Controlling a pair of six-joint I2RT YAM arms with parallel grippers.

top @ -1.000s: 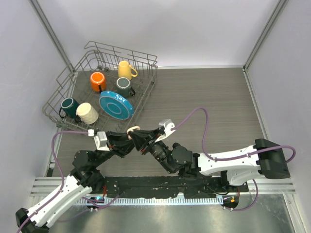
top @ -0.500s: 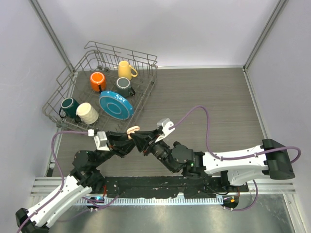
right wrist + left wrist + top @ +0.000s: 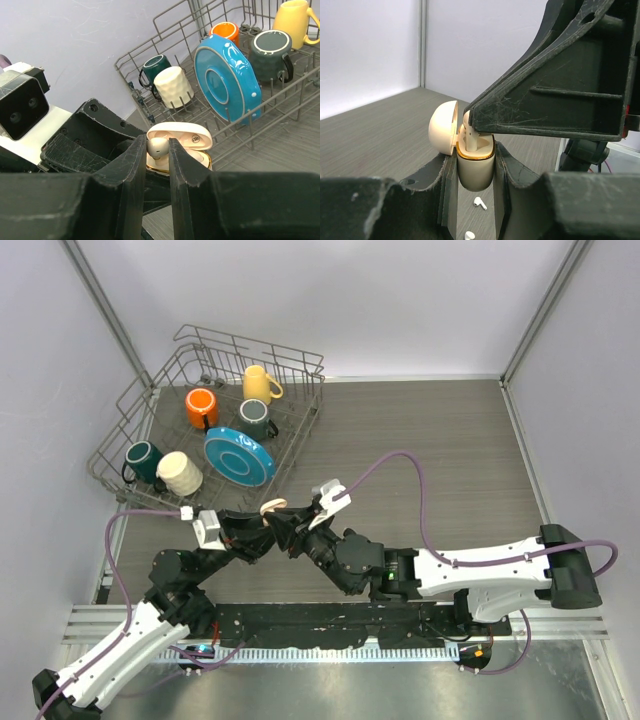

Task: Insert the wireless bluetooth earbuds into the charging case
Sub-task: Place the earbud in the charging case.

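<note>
You have top external looking down from high behind the near edge over the table [image 3: 450,440], the left wrist view close up and low across it, the right wrist close up toward the dish rack [image 3: 312,390], all three sharing the open charging case [image 3: 272,506].

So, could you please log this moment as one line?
left gripper shut on cream rounded charging case, lid open | right gripper shut on small white earbud at case mouth
</note>
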